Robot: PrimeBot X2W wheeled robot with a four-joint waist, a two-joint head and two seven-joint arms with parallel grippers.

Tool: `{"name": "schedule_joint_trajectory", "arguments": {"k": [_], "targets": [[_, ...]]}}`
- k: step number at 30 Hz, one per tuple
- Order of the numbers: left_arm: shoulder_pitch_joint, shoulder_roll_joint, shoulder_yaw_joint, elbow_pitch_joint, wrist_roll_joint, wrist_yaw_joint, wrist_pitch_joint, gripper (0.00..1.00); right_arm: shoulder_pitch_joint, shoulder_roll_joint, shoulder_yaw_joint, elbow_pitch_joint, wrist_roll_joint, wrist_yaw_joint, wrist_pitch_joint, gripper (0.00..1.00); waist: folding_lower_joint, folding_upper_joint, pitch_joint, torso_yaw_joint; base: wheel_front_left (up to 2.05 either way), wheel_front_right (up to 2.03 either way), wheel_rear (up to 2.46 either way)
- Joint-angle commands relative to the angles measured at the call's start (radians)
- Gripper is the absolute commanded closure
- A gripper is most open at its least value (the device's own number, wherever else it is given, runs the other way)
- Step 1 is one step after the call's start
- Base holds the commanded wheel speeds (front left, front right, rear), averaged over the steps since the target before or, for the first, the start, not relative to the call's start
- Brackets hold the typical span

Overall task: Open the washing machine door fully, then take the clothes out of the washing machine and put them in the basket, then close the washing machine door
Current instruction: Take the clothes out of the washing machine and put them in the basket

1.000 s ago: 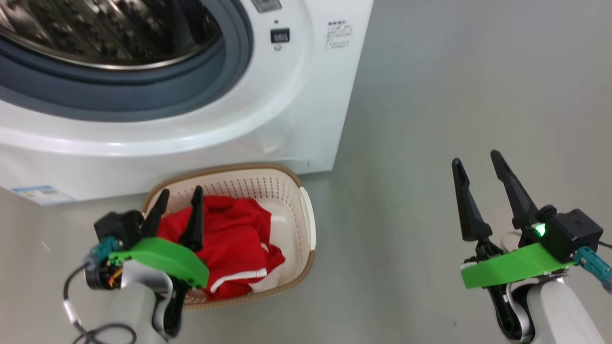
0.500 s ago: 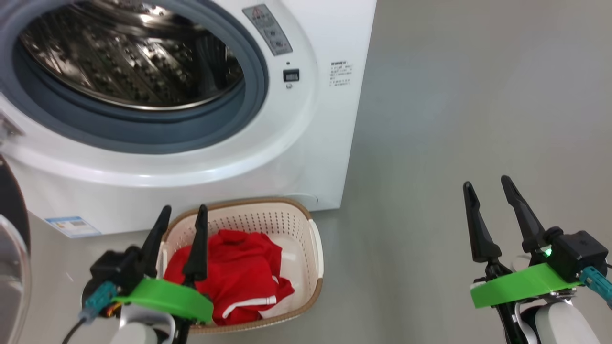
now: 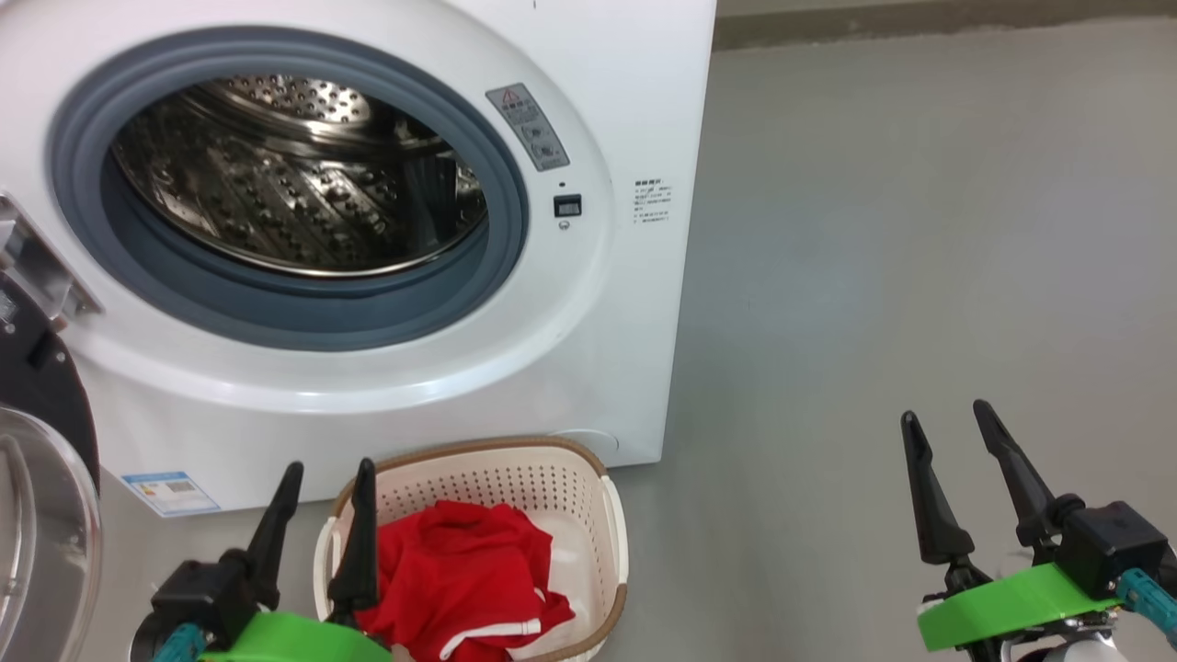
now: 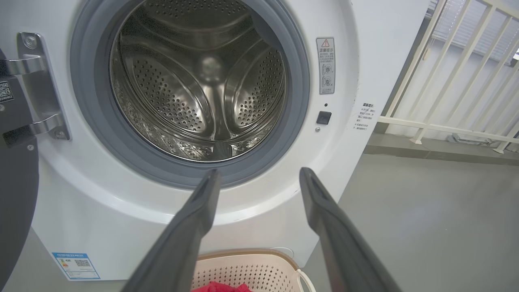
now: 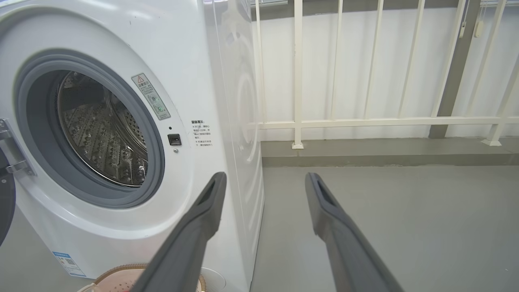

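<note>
The white washing machine (image 3: 588,386) stands with its steel drum (image 3: 303,184) bare inside the grey rubber ring. Its door (image 3: 41,496) hangs swung out at the far left, black rim and clear glass showing. Red clothes (image 3: 460,579) with white trim lie in the cream basket (image 3: 607,542) on the floor before the machine. My left gripper (image 3: 326,469) is open, hovering over the basket's left rim, nothing between its fingers. My right gripper (image 3: 947,414) is open over bare floor to the right. In the left wrist view, the drum (image 4: 198,81) and the basket (image 4: 251,267) show beyond the open left gripper (image 4: 259,174).
A blue label (image 3: 170,492) sits low on the machine front. Grey floor (image 3: 919,230) stretches to the right of the machine. A white railing (image 5: 365,121) on a low kerb runs behind the floor in the right wrist view.
The head camera has tilted up, so the drum opening and door have come into view. Both grippers sit lower in the picture and stay open.
</note>
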Motion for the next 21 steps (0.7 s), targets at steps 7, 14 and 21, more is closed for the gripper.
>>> {"name": "schedule_joint_trajectory", "arguments": {"k": [7,14,21], "targets": [[0.055,0.023,0.043,-0.05,0.015,0.017,-0.012,0.0,0.038,-0.007,0.022,-0.049,-0.04,0.006,-0.006,0.0,0.0,0.0,-0.057,0.001,0.0,0.0,0.0],[0.076,0.023,0.043,-0.047,0.008,0.016,-0.012,0.0,0.067,-0.007,0.007,-0.07,-0.052,0.006,-0.006,0.0,0.0,0.0,-0.071,0.009,0.0,0.0,0.0],[0.072,0.02,0.038,-0.035,0.008,0.017,-0.012,0.0,0.07,-0.007,0.016,-0.07,-0.046,0.006,-0.006,0.0,0.0,0.0,-0.076,0.014,0.0,0.0,0.0]]}}
